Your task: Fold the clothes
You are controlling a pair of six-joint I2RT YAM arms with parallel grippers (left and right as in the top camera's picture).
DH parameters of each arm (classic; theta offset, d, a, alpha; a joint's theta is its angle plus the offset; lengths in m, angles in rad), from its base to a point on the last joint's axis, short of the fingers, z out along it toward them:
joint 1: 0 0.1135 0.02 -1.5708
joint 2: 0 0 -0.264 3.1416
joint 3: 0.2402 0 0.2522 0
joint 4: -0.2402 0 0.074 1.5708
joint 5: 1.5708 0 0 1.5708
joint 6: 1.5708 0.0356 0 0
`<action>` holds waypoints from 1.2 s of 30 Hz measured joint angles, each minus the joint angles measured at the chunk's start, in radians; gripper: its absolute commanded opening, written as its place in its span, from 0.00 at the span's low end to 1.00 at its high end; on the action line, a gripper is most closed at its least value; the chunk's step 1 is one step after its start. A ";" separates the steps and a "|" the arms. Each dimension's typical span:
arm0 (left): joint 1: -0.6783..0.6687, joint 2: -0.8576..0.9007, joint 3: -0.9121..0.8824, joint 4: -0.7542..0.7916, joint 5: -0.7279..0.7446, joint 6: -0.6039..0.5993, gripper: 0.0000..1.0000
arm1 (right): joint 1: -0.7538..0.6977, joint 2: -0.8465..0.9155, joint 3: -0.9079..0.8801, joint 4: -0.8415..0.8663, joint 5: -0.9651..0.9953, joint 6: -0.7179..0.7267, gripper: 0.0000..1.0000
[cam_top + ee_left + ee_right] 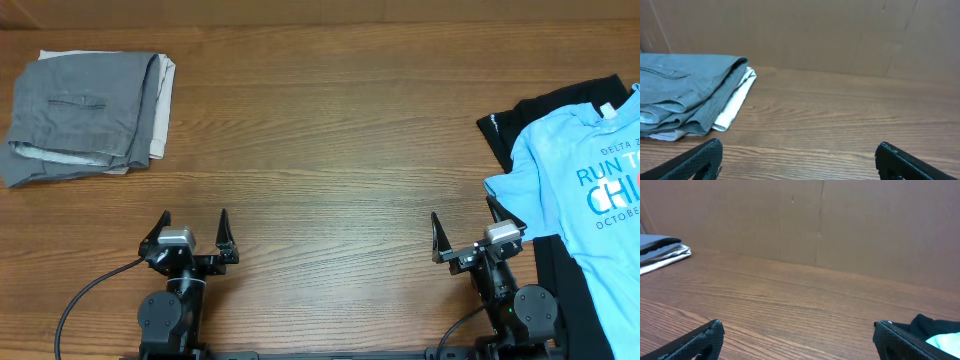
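Grey shorts point(85, 105) folded at far left of table point(330, 130), slit pocket facing up, stacked on pale beige shorts point(163, 100). Left gripper point(194, 218) near front edge, fingers wide apart, holding nothing, well apart from stack. Right gripper point(463, 222) likewise spread, nothing between fingers, just beside light blue T-shirt point(585, 180), which lies over black garment point(515, 120) at right.
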 measured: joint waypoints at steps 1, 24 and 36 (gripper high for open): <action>0.000 0.000 0.000 0.000 0.000 0.008 1.00 | 0.000 0.000 0.000 0.000 0.000 0.000 1.00; 0.000 0.000 0.000 -0.001 0.004 0.022 1.00 | 0.000 0.000 0.000 0.000 0.000 0.000 1.00; 0.000 0.000 0.000 -0.001 0.004 0.022 1.00 | 0.000 0.000 0.000 0.000 0.000 0.000 1.00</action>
